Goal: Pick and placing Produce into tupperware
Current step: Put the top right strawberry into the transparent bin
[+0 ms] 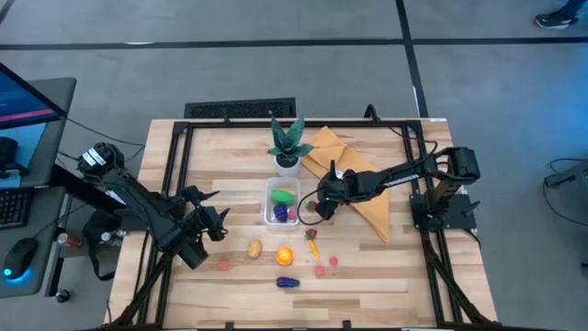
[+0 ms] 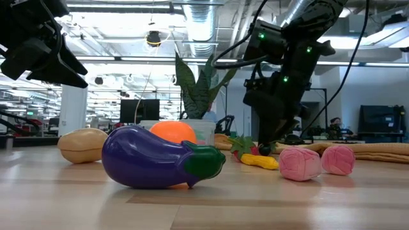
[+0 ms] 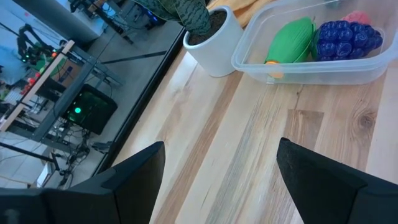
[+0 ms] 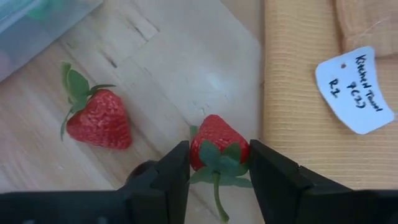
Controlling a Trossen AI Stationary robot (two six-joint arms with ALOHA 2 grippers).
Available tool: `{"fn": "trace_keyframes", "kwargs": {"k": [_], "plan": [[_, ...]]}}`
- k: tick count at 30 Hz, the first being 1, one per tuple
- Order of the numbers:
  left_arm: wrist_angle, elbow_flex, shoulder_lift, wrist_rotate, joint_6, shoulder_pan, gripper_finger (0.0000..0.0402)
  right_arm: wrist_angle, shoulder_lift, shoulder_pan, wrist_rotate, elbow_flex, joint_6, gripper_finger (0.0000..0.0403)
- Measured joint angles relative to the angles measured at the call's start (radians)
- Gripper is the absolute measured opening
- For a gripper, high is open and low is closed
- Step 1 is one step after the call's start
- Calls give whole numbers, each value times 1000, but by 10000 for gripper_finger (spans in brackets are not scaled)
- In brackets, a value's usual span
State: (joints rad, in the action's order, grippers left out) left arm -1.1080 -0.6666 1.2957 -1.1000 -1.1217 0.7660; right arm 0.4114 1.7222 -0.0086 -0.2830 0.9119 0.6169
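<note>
The clear tupperware point(image 1: 269, 214) stands at the table's middle and holds a green piece point(image 3: 289, 40), a blue-purple piece point(image 3: 348, 38) and a pink piece point(image 3: 357, 17). My right gripper point(image 1: 309, 211) is just right of it, shut on a red strawberry point(image 4: 217, 140). A second strawberry point(image 4: 99, 119) lies on the wood beside it. A potato point(image 1: 254, 249), an orange point(image 1: 285, 256), an eggplant point(image 1: 288, 282) and pink pieces point(image 1: 320, 270) lie nearer the front. My left gripper point(image 1: 213, 221) is open and empty, left of the container. My right gripper pinches the strawberry between its two fingers, on opposite sides at the leafy green cap point(image 4: 217, 155). The fingers come from above, pointing down. The cap and stem face back toward the wrist and the red tip points sideways, away from the fingers. Whether the tip rests on the table, I cannot tell.
A green-leafed plant in a white pot point(image 1: 288, 164) stands just behind the container. A mustard-yellow cloth point(image 1: 363, 188) with a white tag point(image 4: 353, 90) lies under the right arm. A yellow and red piece point(image 1: 313, 246) lies in front of the right gripper.
</note>
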Motion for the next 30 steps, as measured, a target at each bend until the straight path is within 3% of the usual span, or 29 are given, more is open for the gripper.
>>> {"fn": "trace_keyframes", "kwargs": {"k": [30], "plan": [[0, 0, 0, 4, 0, 0, 300, 0, 0, 3, -11, 5, -36, 141]]}}
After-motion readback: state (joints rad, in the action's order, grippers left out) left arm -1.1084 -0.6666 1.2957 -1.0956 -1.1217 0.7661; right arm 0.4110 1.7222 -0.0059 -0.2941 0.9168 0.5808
